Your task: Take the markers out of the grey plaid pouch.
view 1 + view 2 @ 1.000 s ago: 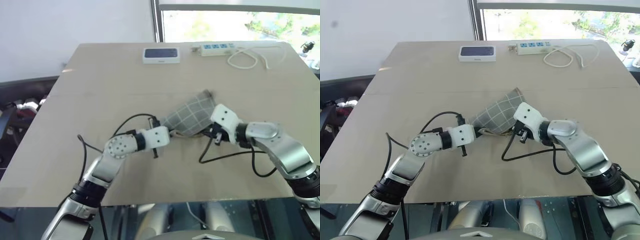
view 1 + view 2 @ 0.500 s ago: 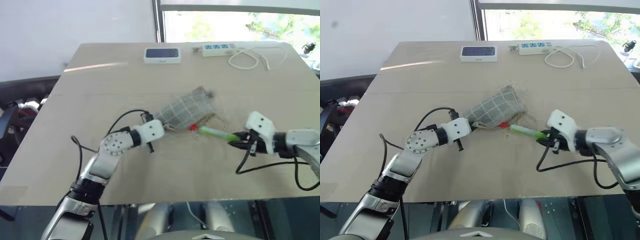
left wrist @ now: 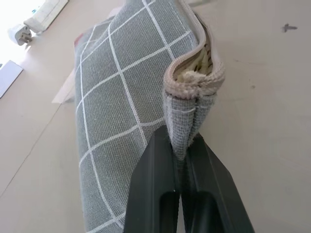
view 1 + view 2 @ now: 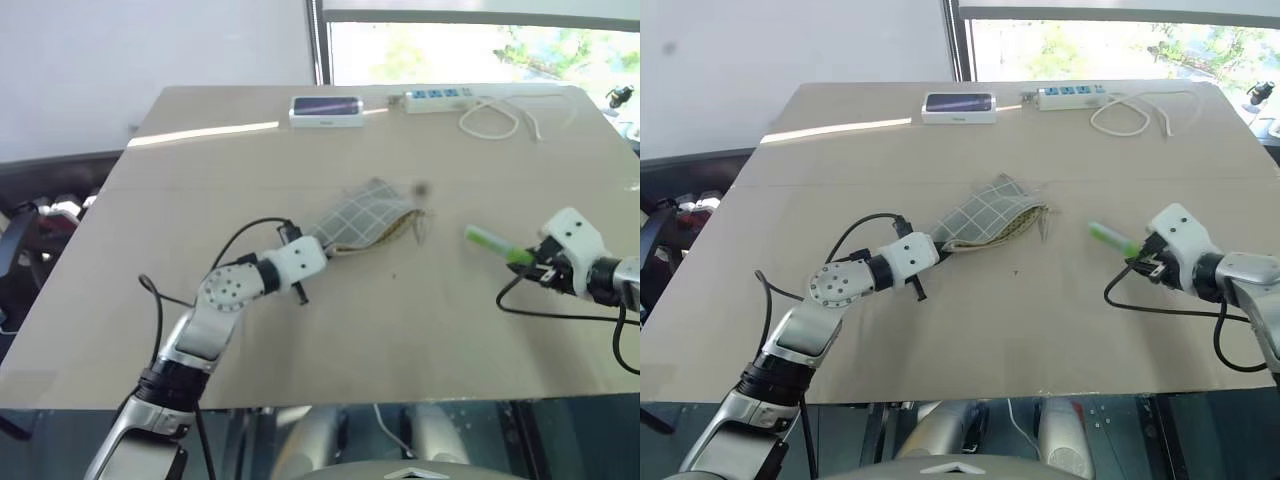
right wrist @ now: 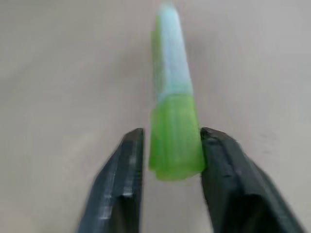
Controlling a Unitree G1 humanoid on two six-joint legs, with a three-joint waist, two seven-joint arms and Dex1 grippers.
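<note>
The grey plaid pouch point(image 4: 362, 214) lies on the table's middle, its zipper mouth turned toward my right arm and slightly gaping. My left gripper point(image 3: 182, 145) is shut on the pouch's point(image 3: 121, 97) near corner, just below the zipper end. A green marker point(image 4: 497, 245) is off to the right, well apart from the pouch. Its thick green end point(image 5: 175, 141) sits between the fingers of my right gripper point(image 5: 172, 155). These stand slightly parted, with a thin gap between one finger and the marker. What else is inside the pouch is hidden.
A white device with a dark screen point(image 4: 326, 109) and a white power strip point(image 4: 437, 97) with a looped cable point(image 4: 497, 120) lie along the far edge. A black cable point(image 4: 550, 312) trails on the table by my right arm. Bare tabletop lies between pouch and marker.
My right gripper has travelled right from the pouch's mouth, drawing the green marker fully out. The pouch has sunk flatter. My left gripper has kept its hold.
</note>
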